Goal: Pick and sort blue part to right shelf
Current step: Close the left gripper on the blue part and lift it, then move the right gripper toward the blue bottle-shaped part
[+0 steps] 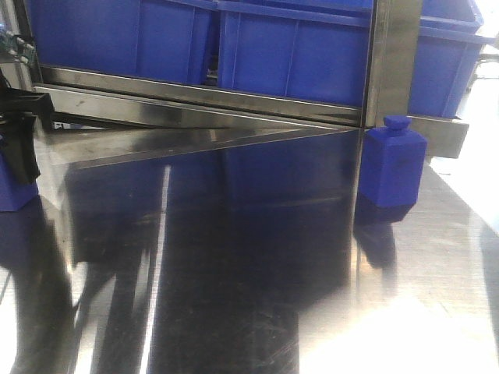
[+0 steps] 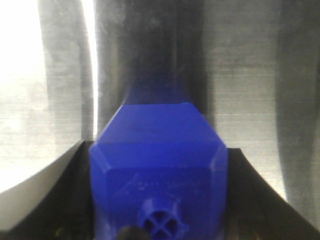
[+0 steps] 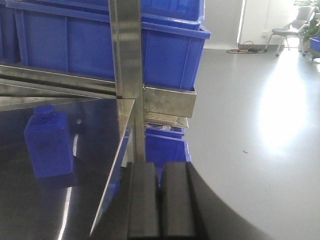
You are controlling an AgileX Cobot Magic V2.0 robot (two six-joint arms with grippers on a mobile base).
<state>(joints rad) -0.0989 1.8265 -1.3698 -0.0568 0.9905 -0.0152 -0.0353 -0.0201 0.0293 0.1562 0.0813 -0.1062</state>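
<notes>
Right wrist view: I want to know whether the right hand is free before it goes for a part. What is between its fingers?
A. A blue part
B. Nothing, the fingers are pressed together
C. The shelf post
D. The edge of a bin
B: the right hand's two black fingers meet with no gap, while the blue part stands apart from it on the table.

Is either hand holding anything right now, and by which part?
The left hand appears clamped on a blue part, fingers against two opposite sides of its body, knob toward the camera. The right hand is shut and empty.
</notes>
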